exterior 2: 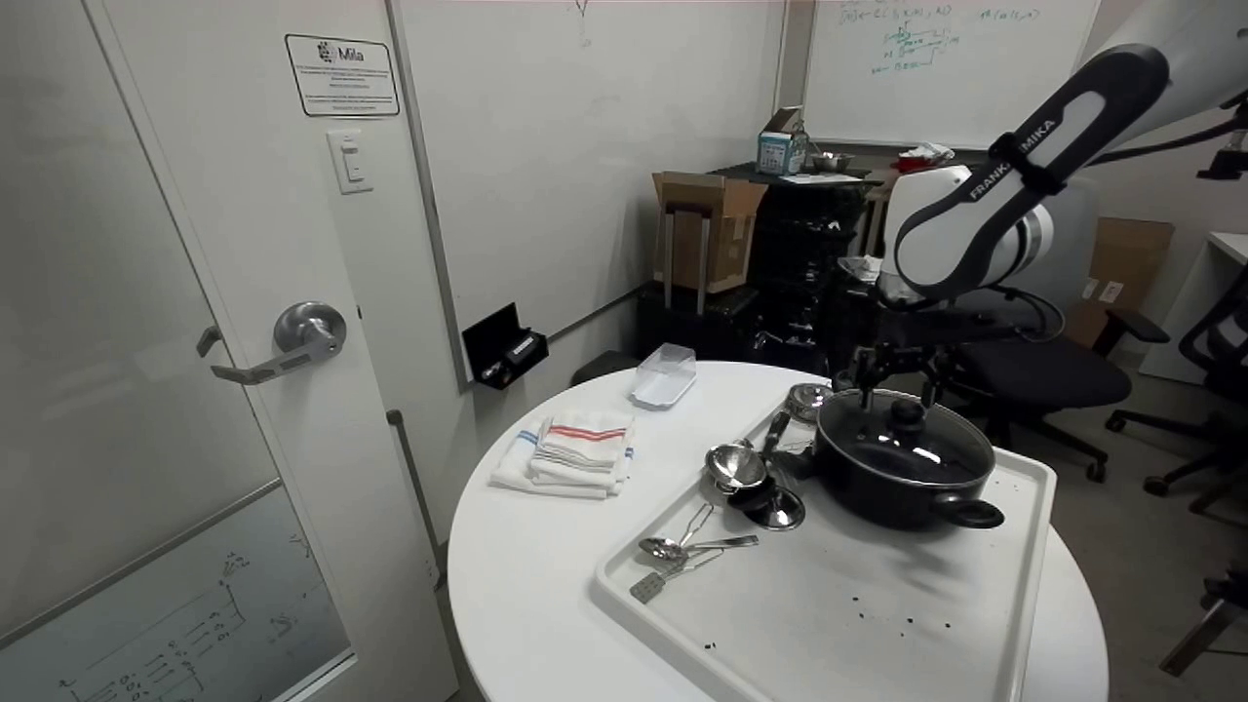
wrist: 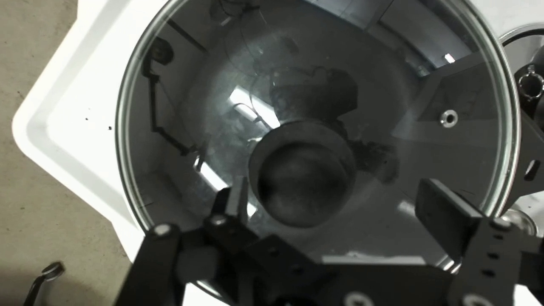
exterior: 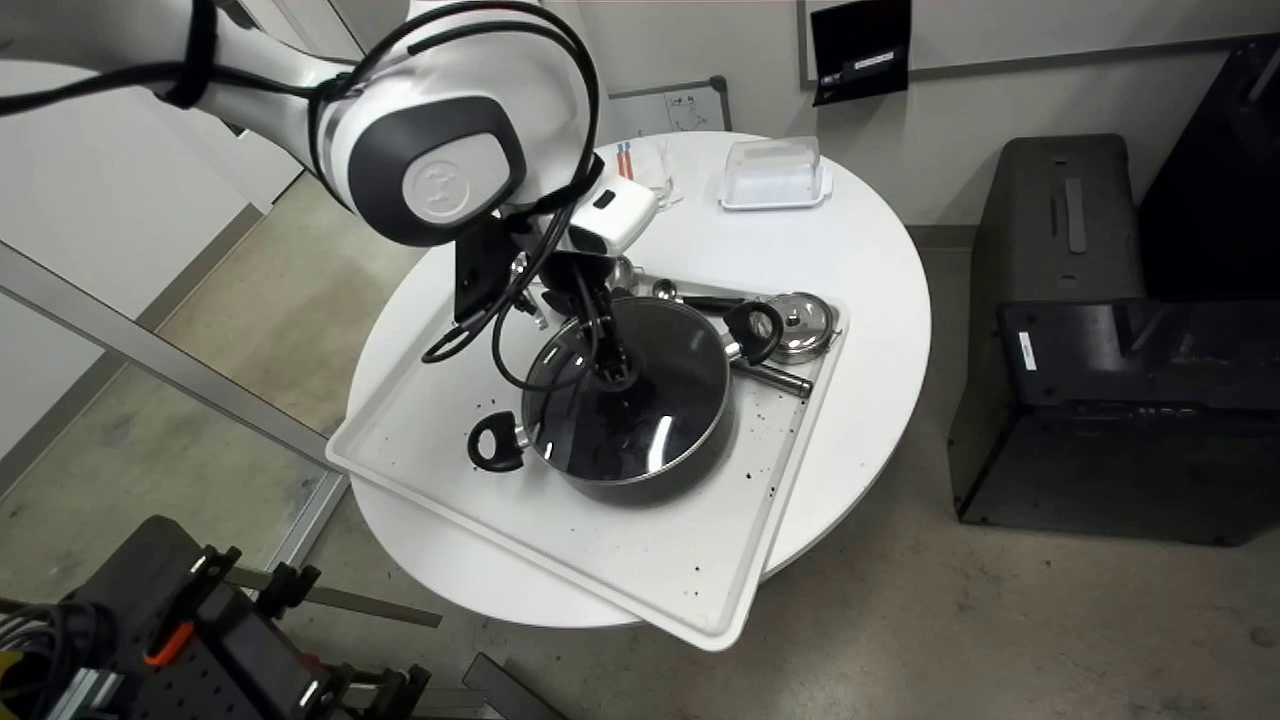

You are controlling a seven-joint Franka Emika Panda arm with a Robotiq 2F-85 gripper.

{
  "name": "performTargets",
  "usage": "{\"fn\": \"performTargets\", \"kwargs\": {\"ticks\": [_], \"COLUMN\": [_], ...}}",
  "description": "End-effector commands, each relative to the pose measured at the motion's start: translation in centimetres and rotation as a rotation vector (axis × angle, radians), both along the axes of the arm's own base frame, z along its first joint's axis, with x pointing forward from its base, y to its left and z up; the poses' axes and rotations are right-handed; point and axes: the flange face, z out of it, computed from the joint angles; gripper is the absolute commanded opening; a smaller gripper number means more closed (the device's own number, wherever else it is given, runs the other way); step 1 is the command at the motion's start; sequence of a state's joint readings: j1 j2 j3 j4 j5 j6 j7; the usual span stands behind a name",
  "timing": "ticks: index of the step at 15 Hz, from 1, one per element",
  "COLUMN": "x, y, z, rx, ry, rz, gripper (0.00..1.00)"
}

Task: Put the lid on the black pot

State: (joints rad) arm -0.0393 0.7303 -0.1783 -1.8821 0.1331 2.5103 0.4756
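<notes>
Clearly, the pincer (exterior 2: 897,398) is released, its fingers (wrist: 444,216) spread apart over the lid (exterior 2: 912,448); in the wrist view the dark knob (wrist: 304,187) shows between them, nearer one. The lid sits on the black pot (exterior 2: 877,499), which rests on a white tray (exterior 2: 809,595) on the worktop (exterior 2: 546,565). Beside the pot lie metal utensils (exterior 2: 736,468); folded cloths (exterior 2: 585,453) lie near the tray.

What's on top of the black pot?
The glass lid rests on the black pot, dark knob up, with the open claw above. The pot's inside is covered: the lid looks dark and reflective, so any contents are hidden.
</notes>
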Motion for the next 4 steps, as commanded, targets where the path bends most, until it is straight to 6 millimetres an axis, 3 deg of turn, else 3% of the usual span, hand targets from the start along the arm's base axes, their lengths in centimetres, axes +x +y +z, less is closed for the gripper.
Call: {"fn": "performTargets", "kwargs": {"ticks": [1, 4], "x": [0.2, 0.1], "y": [1.1, 2.2], "z": [1.3, 2.2], "rx": [0.001, 0.003], "ry": [-0.014, -0.016], "rz": [0.022, 0.046], "gripper": [1.0, 1.0]}}
